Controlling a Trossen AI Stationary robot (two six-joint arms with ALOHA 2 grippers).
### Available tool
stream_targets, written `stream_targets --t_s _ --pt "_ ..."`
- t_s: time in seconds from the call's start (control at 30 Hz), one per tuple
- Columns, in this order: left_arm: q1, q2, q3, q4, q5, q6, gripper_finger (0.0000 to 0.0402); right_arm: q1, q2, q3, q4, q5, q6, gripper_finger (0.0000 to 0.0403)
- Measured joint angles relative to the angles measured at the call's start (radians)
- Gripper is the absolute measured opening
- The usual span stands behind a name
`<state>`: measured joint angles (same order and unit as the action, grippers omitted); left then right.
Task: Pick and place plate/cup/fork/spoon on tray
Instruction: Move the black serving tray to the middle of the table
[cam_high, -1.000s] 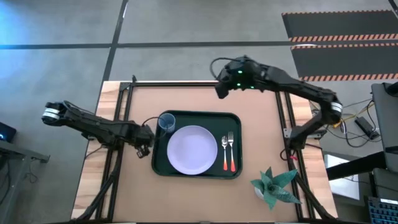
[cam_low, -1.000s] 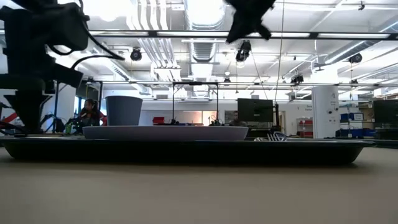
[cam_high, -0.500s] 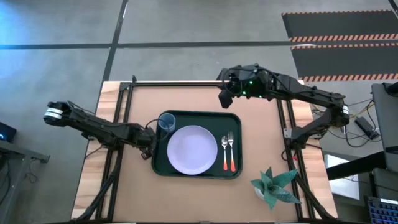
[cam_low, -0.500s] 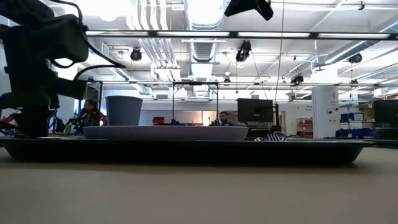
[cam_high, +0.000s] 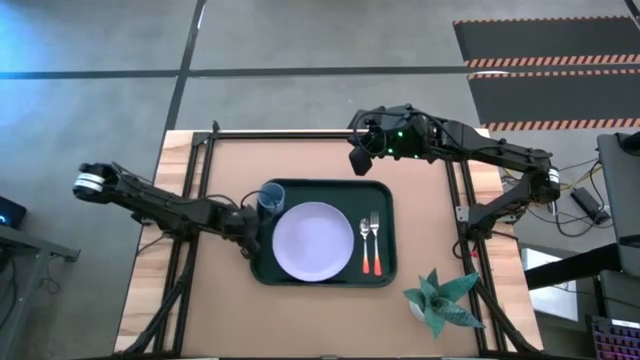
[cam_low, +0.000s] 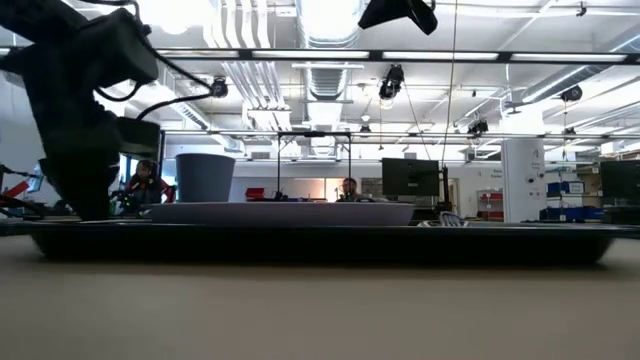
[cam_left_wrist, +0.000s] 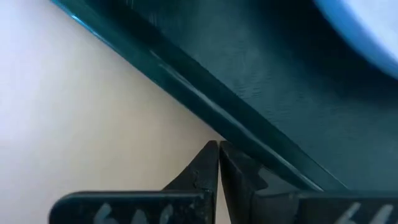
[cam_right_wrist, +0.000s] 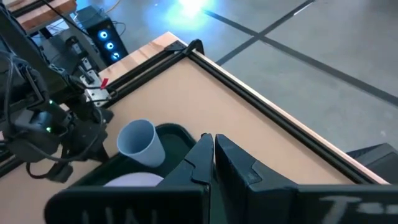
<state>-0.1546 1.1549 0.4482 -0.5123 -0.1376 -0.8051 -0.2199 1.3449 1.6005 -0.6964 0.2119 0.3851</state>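
Dark green tray (cam_high: 322, 274) mid-counter, carrying plate (cam_high: 312, 240), cup (cam_high: 269, 199) at ten o'clock, spoon (cam_high: 363, 238) and fork (cam_high: 374, 240) at three. Left end effector (cam_high: 249, 236) pressed together against tray's nine o'clock rim; right end effector (cam_high: 358, 162) pressed together, above twelve o'clock.

On the tray (cam_high: 320, 278), plate (cam_high: 313, 241) lies between cup (cam_high: 269, 199) and cutlery.

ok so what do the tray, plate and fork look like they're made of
Tray: probably plastic, dark green with a soft sheen on its rim.
Plate: likely plastic or melamine, pale, matte, uniform.
Fork: silver head looks metal; orange-red handle looks plastic.
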Motion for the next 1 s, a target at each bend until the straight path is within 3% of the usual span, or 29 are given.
stream_targets --t_s 0.17,0.43,0.67,0.83,1.0 --pt "-0.016 0.050 0.003 0.112 -0.002 -0.002 0.0000 0.000 0.000 0.000 0.000 0.000 0.000 0.0008" --pt "-0.030 0.100 0.018 0.102 0.005 -0.003 0.0000 0.000 0.000 0.000 -0.035 0.000 0.008 0.0008" --pt "-0.032 0.029 0.059 -0.007 0.042 -0.001 0.0000 0.000 0.000 0.000 -0.266 0.098 0.092 0.0008" --pt "-0.031 -0.035 0.073 -0.084 0.015 0.006 0.0000 0.000 0.000 0.000 -0.353 0.104 0.158 0.0008" --pt "-0.031 -0.050 0.060 -0.082 0.006 -0.001 0.0000 0.002 0.000 -0.057 -0.583 0.122 0.351 0.0008"
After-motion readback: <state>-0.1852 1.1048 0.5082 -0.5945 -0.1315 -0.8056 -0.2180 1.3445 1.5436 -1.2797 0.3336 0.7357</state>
